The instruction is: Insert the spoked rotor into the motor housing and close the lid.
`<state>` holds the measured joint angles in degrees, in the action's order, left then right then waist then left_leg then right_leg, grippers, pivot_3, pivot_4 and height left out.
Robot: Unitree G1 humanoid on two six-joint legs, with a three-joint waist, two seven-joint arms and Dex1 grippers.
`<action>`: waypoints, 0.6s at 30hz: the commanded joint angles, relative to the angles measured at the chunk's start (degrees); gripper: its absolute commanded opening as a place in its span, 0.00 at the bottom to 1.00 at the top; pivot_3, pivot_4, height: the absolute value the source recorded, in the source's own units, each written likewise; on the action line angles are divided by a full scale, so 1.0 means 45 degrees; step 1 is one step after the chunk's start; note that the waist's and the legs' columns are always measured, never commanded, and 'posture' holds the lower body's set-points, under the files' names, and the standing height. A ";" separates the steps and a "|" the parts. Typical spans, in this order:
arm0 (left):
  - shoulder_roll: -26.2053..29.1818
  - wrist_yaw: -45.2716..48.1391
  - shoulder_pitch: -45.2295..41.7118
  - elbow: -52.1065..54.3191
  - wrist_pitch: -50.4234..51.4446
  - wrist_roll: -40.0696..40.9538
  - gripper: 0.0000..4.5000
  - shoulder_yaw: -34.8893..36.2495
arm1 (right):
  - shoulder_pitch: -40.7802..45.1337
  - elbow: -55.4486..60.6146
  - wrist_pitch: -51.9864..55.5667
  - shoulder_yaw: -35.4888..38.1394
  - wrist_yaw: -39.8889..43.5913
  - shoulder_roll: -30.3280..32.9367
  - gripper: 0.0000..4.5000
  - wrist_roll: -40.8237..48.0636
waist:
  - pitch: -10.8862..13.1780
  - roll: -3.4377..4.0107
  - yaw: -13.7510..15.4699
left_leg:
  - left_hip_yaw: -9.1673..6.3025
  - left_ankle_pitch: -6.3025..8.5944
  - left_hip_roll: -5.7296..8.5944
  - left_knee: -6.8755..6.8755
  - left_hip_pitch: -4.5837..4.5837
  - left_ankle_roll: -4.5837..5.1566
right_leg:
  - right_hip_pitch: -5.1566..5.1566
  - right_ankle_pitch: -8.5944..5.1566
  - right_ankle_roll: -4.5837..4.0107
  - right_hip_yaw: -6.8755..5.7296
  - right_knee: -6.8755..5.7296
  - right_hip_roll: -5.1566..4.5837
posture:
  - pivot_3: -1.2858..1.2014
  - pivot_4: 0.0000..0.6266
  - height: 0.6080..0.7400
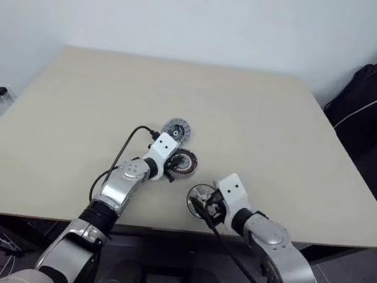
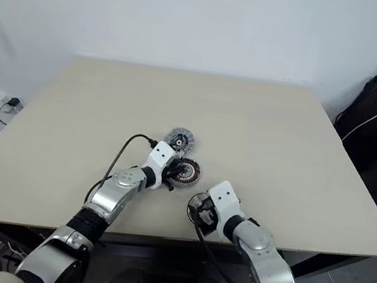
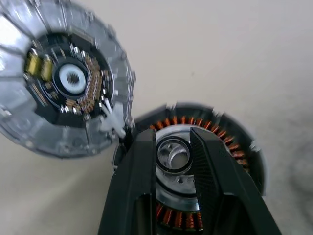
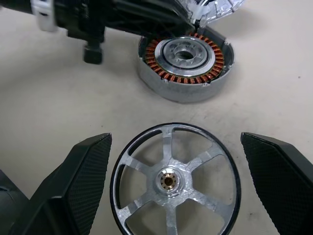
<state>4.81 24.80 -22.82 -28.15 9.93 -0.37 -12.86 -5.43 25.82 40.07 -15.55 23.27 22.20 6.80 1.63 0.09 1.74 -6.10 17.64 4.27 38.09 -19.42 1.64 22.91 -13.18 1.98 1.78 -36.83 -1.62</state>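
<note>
- Table (image 1: 284, 128): lid (image 1: 176, 130) farthest back
- Motor housing (image 1: 185, 162) just before it
- Spoked rotor (image 1: 200, 199) nearest, slightly right

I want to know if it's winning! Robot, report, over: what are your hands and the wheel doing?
Right gripper open, astride spoked rotor, not gripping. Left gripper over motor housing, holding nothing. Lid off, beside housing.

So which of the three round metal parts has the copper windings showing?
The motor housing, the middle disc: orange coils ring its silvery centre. The lid beyond has a dark centre; the spoked rotor is see-through.
</note>
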 commanded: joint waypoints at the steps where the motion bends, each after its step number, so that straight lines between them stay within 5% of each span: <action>1: -0.0195 -0.0099 -0.0610 -0.0701 -0.0614 -0.0163 0.15 0.0062 | 0.0035 0.0569 -0.0244 0.0076 -0.0142 -0.0056 1.00 -0.0093 | 0.0000 0.0000 -0.0006 | -0.0001 0.0000 0.0003 0.0004 -0.0007 0.0001 | 0.0004 0.0001 0.0001 0.0001 0.0000 -0.0002 | 0.52 0.00 1.00; 18: -0.0738 0.0077 -0.1631 -0.3009 -0.1512 -0.0351 0.15 0.0171 | 0.0136 0.0576 -0.0272 0.0107 -0.0142 -0.0087 1.00 -0.0191 | -0.0005 -0.0005 -0.0005 | -0.0010 -0.0004 0.0015 0.0030 -0.0021 0.0005 | 0.0006 0.0018 0.0019 0.0001 -0.0004 -0.0002 | 0.52 0.00 1.00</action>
<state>1.90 25.05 -28.46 -41.43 4.20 -1.63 -12.27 -5.84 26.02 40.06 -15.59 22.58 22.02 5.87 1.61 0.07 1.71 -6.14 17.63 4.35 38.23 -19.51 1.66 22.94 -13.10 2.06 1.78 -36.85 -1.63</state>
